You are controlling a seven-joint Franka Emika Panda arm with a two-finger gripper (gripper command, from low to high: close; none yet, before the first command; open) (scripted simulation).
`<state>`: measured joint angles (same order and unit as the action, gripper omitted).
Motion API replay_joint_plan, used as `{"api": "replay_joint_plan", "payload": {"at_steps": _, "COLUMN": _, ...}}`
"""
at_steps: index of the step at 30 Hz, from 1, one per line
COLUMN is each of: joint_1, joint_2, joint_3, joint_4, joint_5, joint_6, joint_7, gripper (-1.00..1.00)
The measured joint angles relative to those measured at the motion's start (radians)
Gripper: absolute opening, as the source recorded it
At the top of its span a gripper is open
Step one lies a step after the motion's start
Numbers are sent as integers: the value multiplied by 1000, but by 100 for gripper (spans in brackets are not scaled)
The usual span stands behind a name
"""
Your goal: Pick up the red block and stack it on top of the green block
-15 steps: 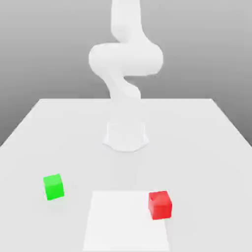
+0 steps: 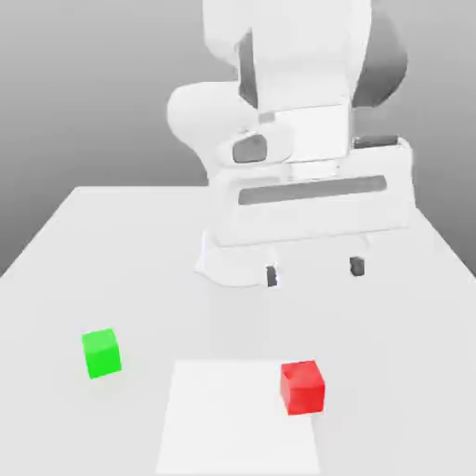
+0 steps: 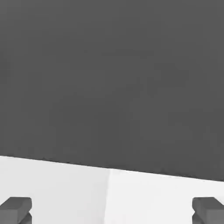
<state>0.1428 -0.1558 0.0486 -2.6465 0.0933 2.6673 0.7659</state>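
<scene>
Red block [image 2: 302, 387] near the surface's [image 2: 390, 316] front edge, toward the exterior view's right, on a paler square patch [image 2: 228, 418]. Green block [image 2: 101, 352] well apart, toward the front-left corner. Hand [image 2: 314, 271] above the surface's middle, fingers [image 2: 271, 276] spread wide, gripping nothing.

White rounded arm [image 2: 237, 112] — boxy claw [image 2: 314, 271], dark fingertips [image 2: 272, 276].

Flat, even, bright simulator lighting; table [image 2: 93, 242] nearly washed-out white, only faint soft shadows, no glare. Renders slightly soft, no edge distortion.
</scene>
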Motion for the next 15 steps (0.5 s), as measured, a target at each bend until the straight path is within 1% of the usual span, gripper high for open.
{"api": "replay_joint_plan", "payload": {"at_steps": 2, "joint_1": 7, "joint_2": 71, "joint_3": 13, "joint_4": -40, "joint_5": -25, "joint_6": 43, "joint_7": 22, "gripper": 0}}
{"api": "replay_joint_plan", "payload": {"at_steps": 5, "joint_1": 25, "joint_2": 178, "joint_3": 17, "joint_4": -89, "joint_5": -87, "joint_6": 110, "joint_7": 71, "gripper": 0}}
{"api": "replay_joint_plan", "payload": {"at_steps": 11, "joint_1": 49, "joint_2": 394, "joint_3": -19, "joint_4": -72, "joint_5": -134, "joint_6": 289, "joint_7": 106, "gripper": 0}}
{"api": "replay_joint_plan", "payload": {"at_steps": 12, "joint_1": 51, "joint_2": 414, "joint_3": -22, "joint_4": -69, "joint_5": -136, "joint_6": 306, "joint_7": 107, "gripper": -100}}
{"api": "replay_joint_plan", "payload": {"at_steps": 15, "joint_1": 51, "joint_2": 414, "joint_3": -22, "joint_4": -69, "joint_5": -137, "joint_6": 306, "joint_7": 108, "gripper": -100}}
